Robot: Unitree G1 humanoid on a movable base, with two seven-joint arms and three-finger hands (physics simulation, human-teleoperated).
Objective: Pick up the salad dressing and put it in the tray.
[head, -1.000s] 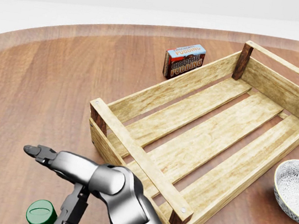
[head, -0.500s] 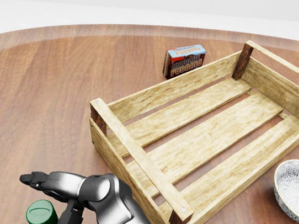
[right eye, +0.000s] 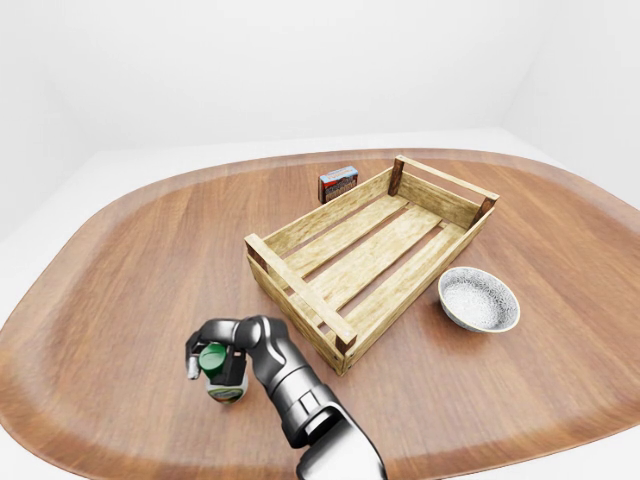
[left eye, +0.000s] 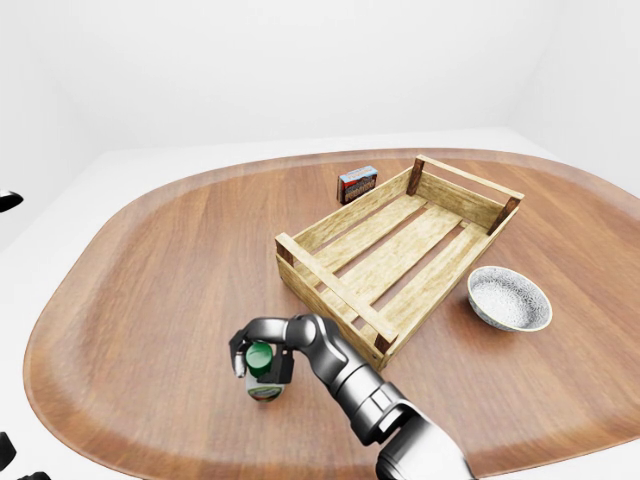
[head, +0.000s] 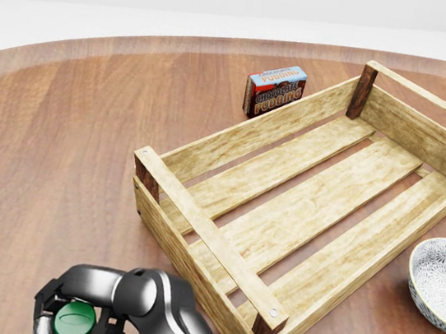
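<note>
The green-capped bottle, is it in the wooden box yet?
Not yet. The right hand has its fingers wrapped round the green-capped salad dressing bottle, which stands on the brown wooden table. Lifting it and setting it in the empty slatted wooden tray is left.

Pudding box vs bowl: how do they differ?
The pudding box is a rectangular printed carton; the bowl is round, white and speckled. The pudding box stands on edge by the tray's far long side in the left-eye view; the bowl sits open side up by its near one. Both rest on the table, outside the tray.
</note>
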